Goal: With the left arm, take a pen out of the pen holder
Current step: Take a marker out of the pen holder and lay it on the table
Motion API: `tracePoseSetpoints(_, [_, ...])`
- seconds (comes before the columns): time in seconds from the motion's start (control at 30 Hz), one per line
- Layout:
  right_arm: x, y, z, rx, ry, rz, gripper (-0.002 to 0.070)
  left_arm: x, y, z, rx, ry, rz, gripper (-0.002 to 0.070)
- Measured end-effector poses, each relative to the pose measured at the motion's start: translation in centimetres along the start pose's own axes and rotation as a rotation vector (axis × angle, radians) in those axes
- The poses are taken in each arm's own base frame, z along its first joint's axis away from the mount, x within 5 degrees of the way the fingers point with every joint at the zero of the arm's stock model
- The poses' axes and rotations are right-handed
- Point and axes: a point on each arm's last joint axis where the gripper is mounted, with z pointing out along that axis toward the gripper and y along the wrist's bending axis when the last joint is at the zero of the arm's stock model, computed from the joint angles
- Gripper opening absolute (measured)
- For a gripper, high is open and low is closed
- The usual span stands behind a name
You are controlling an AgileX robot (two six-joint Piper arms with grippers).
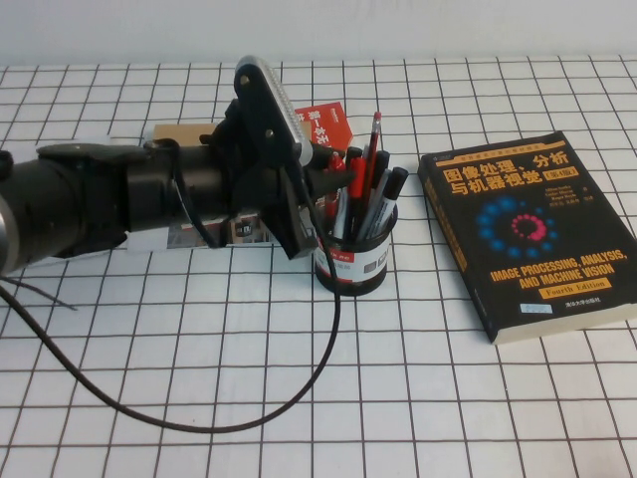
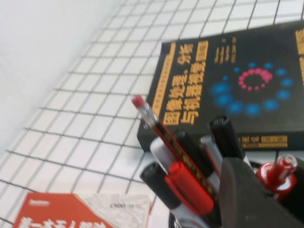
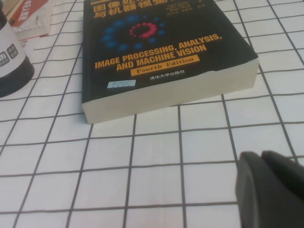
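Two books, one pen holder at left end effector, right end effector near book, unclear grips

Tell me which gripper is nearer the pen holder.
Left. The left gripper is at the pens in the pen holder; the right gripper hangs past the near edge of the book.

The table is covered by a matt white sheet ruled in black. The book has a glossy black cover and rough, pale paper page edges. The pen holder is black metal mesh. The red-topped pen is shiny plastic. The pencil has lacquered wood, a metal ferrule and a dull rubber eraser. The left gripper is matt black plastic.
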Motion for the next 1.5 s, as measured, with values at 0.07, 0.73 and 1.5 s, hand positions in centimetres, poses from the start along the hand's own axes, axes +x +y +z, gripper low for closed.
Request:
tracePoseSetpoints(0.07, [0.0,0.0,0.0,0.0,0.0,0.0,-0.002,-0.7,0.1,-0.6,-0.011,-0.017,0.006,0.0115])
tracePoseSetpoints(0.73, [0.0,0.0,0.0,0.0,0.0,0.0,-0.002,-8.3,1.3,-10.7,-0.309,-0.016,-0.373,0.0114])
tracePoseSetpoints(1.5, [0.0,0.0,0.0,0.0,0.0,0.0,-0.002,0.9,2.6,-4.4,-0.046,1.076,-0.729,0.0113])
